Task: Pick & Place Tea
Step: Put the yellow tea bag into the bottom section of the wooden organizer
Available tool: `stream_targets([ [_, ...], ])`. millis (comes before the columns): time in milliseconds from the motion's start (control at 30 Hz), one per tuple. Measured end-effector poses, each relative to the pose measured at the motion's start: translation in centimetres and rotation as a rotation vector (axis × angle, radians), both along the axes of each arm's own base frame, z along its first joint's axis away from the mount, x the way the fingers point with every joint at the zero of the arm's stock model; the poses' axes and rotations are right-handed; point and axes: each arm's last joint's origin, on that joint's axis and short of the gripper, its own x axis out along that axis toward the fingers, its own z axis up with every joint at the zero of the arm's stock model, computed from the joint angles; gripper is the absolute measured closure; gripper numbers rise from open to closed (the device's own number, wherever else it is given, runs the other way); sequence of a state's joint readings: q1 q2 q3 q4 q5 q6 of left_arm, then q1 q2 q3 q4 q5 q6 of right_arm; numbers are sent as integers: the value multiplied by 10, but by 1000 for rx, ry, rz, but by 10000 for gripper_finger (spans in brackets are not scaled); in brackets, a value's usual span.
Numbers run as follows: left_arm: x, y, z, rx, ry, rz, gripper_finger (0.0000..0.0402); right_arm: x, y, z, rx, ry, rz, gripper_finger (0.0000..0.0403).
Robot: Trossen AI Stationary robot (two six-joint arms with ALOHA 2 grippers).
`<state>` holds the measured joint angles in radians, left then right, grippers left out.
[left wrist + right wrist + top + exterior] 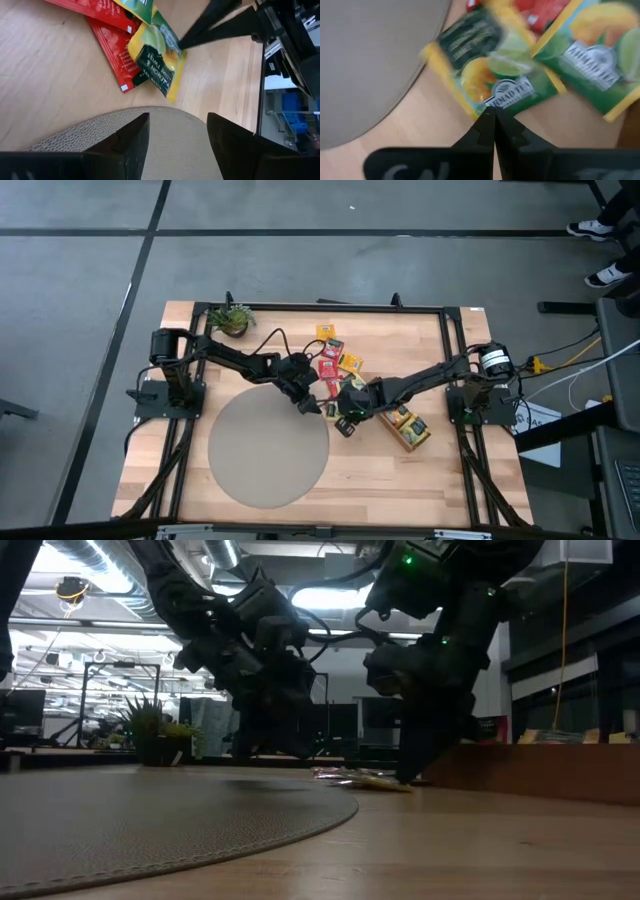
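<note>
Right claw fingers: pressed together to a single point, tip touching the near edge of a green-and-yellow sachet; whether paper is pinched between them does not show.
Green-and-yellow sachet: lies flat on the wood directly ahead of the right claw's tip, printed with citrus fruit and the words AHMAD TEA; one corner points toward the round mat.
Second green sachet: just beside the first, overlapping it, on the side away from the mat.
Red sachets: beyond both green ones, farther from the right claw's tip.
Round mat: grey, woven, just to the side of the right claw, its curved edge close to the nearest sachet.
Left claw: released, its two fingers about half open with nothing between them, hovering over the rim of the mat.
Lemon-and-lime sachet: ahead of the left claw, on bare wood just past the mat's edge, lying over a red sachet.
Right claw: low over the near end of the tea pile, close to the left claw with only a small gap between them.
Wooden tray: behind the right claw, under its arm, with sachets inside.
Potted plant: well apart from both claws, at the table's far corner on the left arm's side.
</note>
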<state>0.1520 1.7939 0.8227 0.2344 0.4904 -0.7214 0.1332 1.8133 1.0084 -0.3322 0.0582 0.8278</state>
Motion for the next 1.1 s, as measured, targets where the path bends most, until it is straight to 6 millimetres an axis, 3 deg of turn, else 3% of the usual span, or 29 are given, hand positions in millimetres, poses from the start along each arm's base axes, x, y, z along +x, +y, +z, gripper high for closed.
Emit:
stream_targets([
  [233, 0, 0, 0, -3, -3, -7, 208, -1, -2, 13, -54, 25, -2, 397],
  [433, 0, 0, 0, -6, -5, -16, 208, 6, 2, 43, -55, 86, 10, 397],
  [533, 0, -1, 1, -13, -11, -29, 208, 1, 9, 53, -72, 181, 13, 397],
  [767, 0, -2, 1, -26, -16, -58, 208, -21, 32, 54, -74, 368, 32, 397],
  [1100, 0, -2, 1, -26, -15, -58, 208, -41, 69, 54, -65, 446, 13, 397],
])
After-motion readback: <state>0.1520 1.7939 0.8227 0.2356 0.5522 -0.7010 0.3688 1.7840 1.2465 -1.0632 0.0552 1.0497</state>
